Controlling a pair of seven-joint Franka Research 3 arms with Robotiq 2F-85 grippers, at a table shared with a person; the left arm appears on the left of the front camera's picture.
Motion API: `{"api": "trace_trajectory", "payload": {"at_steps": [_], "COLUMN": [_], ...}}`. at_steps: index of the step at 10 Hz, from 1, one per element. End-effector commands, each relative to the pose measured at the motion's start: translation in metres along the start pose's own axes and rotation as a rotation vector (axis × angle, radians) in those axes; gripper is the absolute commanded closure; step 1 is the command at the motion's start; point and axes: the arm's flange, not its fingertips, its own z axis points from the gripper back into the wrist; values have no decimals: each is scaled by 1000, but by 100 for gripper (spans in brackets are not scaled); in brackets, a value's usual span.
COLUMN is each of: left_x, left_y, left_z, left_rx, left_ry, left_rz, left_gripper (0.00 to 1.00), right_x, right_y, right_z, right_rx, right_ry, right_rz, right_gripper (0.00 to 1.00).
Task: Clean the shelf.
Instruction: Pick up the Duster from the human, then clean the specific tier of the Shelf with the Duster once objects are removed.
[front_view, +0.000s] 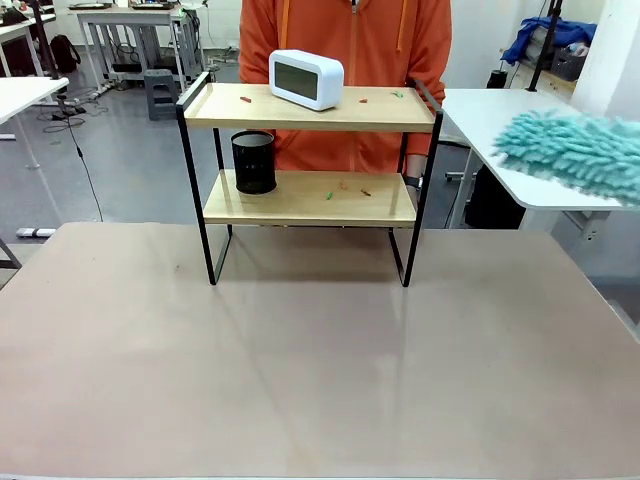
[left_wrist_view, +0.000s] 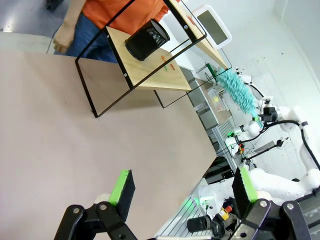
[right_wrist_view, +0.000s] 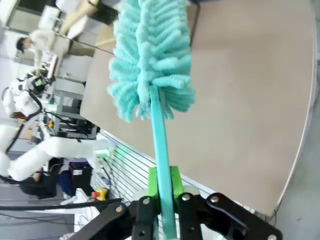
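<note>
Shelf (front_view: 300, 203): far side of table (front_view: 320, 370), before a person (front_view: 345, 35) in orange; clock (front_view: 306, 78) on top board, black cup (front_view: 254, 162) on the lower.
Left gripper (left_wrist_view: 183, 186): spread wide, empty.
Right gripper (right_wrist_view: 165, 189): clamped on teal duster (right_wrist_view: 150, 60) handle.

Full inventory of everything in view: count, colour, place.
shelf: one, light wood with black frame, far middle of the table
clock: one, white, top board
mesh cup: one, black, lower board, left end
scraps: several, red, orange and green, both boards
duster: one, teal, held right of the shelf
table: one, tan, under the shelf
person: one, orange top, behind the shelf
left gripper: one, black with green pads, jaws open, over table
right gripper: one, same colours, jaws shut on the duster handle
</note>
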Motion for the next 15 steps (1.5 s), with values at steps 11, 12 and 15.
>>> {"api": "trace_trajectory", "payload": {"at_steps": [11,12,15], "left_x": [1,1,1], "left_y": [0,0,0], "left_z": [-2,-2,-2], "left_rx": [-17,-17,-17], "left_ry": [-18,-18,-18], "left_rz": [-18,-18,-18], "left_gripper": [0,0,0], "right_x": [-18,-18,-18], "right_y": [-8,-8,-8], "right_z": [4,4,4], "right_rx": [-19,-19,-19], "right_ry": [16,16,16], "right_rz": [8,8,8], "right_gripper": [100,100,100]}}
